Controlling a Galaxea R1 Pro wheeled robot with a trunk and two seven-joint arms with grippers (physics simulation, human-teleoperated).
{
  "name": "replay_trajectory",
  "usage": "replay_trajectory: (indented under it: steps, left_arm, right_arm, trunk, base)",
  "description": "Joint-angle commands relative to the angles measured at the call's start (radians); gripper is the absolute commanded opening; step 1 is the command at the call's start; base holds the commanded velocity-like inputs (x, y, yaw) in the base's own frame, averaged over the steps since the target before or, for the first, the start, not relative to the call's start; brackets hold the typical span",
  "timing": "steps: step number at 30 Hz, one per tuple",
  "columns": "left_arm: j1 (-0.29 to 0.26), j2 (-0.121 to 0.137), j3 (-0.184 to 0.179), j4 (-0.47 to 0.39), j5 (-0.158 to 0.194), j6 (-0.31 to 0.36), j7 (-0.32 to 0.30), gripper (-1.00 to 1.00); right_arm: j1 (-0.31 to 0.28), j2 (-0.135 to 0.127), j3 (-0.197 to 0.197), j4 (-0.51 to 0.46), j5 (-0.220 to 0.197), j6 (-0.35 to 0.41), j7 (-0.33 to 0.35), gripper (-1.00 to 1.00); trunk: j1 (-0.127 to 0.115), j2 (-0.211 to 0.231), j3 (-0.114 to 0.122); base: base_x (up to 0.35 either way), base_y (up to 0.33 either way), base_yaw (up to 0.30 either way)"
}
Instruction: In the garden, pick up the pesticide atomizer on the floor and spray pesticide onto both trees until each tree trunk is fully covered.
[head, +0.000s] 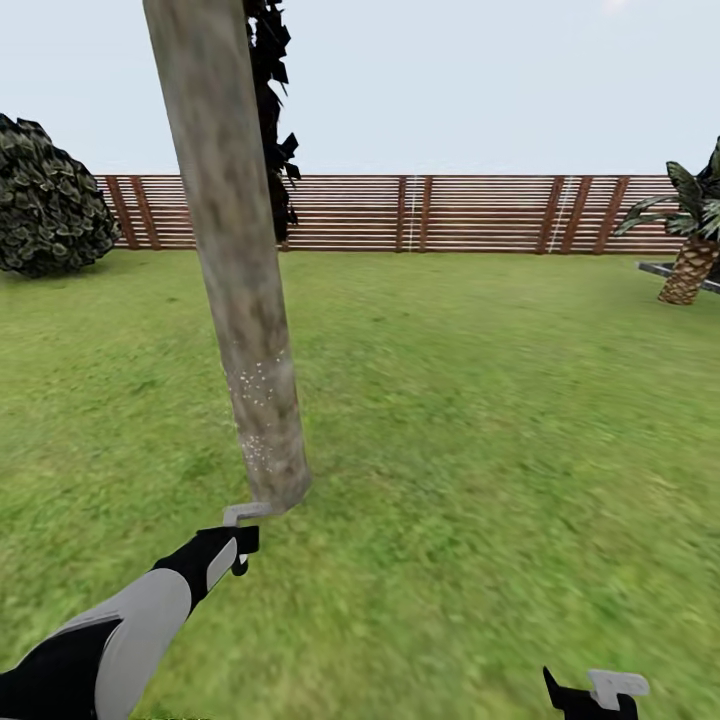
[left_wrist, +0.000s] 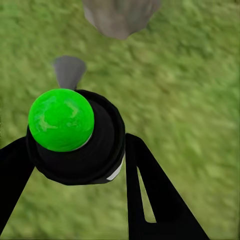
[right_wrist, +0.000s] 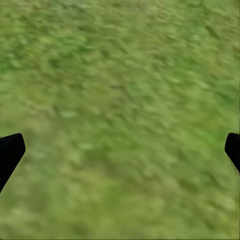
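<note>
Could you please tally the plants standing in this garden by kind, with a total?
Tall trees with a bare trunk: 1
Round bushes: 1
Short palms: 1
Dark leafy trees: 1
Total: 4

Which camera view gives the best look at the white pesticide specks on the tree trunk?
The head view: the pesticide shows as white specks on the lower tree trunk, above the left gripper. The left wrist view catches the trunk's base, no specks discernible. The right wrist view shows grass.
</note>
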Motion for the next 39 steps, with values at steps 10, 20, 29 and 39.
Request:
replay_trajectory:
  steps: [10, 20, 29, 39]
  left_arm:
    - [0.000, 0.000, 0.000, 0.000, 0.000, 0.000, 0.000, -1.00]
    - [0.000, 0.000, 0.001, 0.000, 0.001, 0.000, 0.000, -1.00]
    - [0.000, 0.000, 0.001, 0.000, 0.001, 0.000, 0.000, -1.00]
    - [0.000, 0.000, 0.001, 0.000, 0.001, 0.000, 0.000, -1.00]
  right_arm:
    - [0.000, 0.000, 0.000, 0.000, 0.000, 0.000, 0.000, 1.00]
    - [0.000, 0.000, 0.000, 0.000, 0.000, 0.000, 0.000, 1.00]
    - [0.000, 0.000, 0.001, 0.000, 0.000, 0.000, 0.000, 1.00]
    - [0.000, 0.000, 0.001, 0.000, 0.000, 0.000, 0.000, 1.00]
  trunk:
    - [0.000, 0.000, 0.000]
    - [0.000, 0.000, 0.000]
    - [0.000, 0.000, 0.000]
    - [0.000, 0.000, 0.000]
  base:
    - [0.120, -0.275, 0.170]
    - [0.111, -0.275, 0.011]
    - [0.096, -0.275, 0.235]
    - [0.025, -0.275, 0.275]
